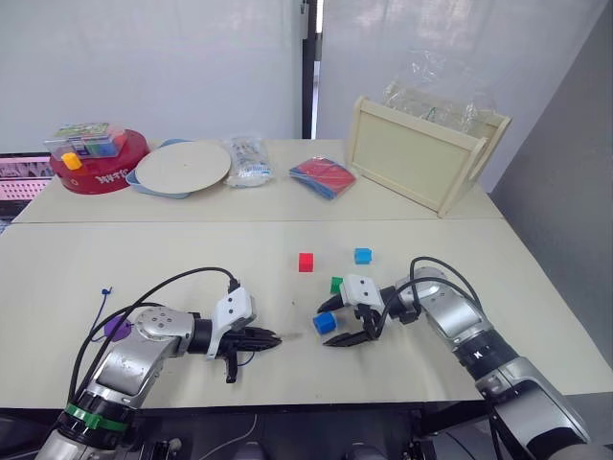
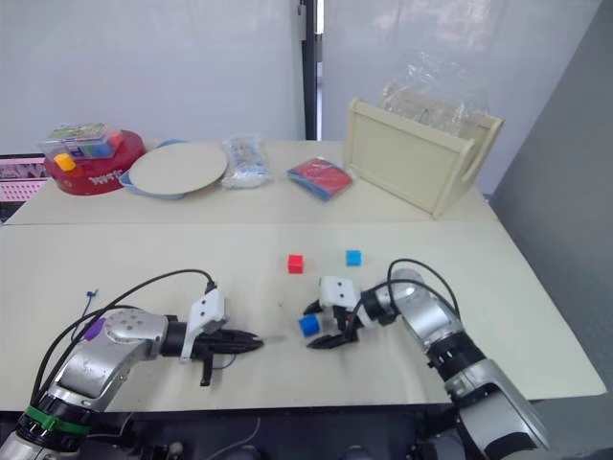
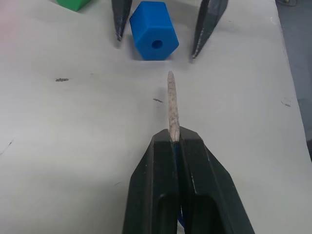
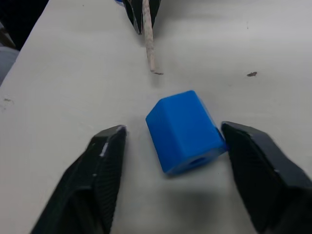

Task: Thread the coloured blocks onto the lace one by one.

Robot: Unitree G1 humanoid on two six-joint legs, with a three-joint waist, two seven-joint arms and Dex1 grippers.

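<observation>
The left end effector (image 1: 271,338) has its two black fingers pressed together on the lace (image 3: 171,105), pinching it just behind the pale stiff tip so that the tip sticks out forward like a needle, low over the counter (image 1: 192,268) and aimed toward the right arm. The dark-blue cord trails back from the pinch; a thin blue strand near the counter's left edge is probably its far end, though the view there is too fine to be sure, and a purple block (image 1: 118,329) lies beside the left forearm. Facing the tip, the right end effector (image 1: 343,326) is spread wide with one finger on each side of a dark blue block (image 3: 154,37) that rests on the counter; in the right wrist view one finger looks to be at the block's edge while the other stands clear of it, so the block is bracketed but not yet clamped. The block lies on its side with its bore roughly level, and in the left wrist view the hole faces the tip almost squarely, a placement that seems meant to line bore and needle up for threading. A green block (image 1: 336,285) sits just behind the right fingers, with a red block (image 1: 306,262) and a lighter blue block (image 1: 362,255) farther back, apart from both arms and apparently waiting their turn.
</observation>
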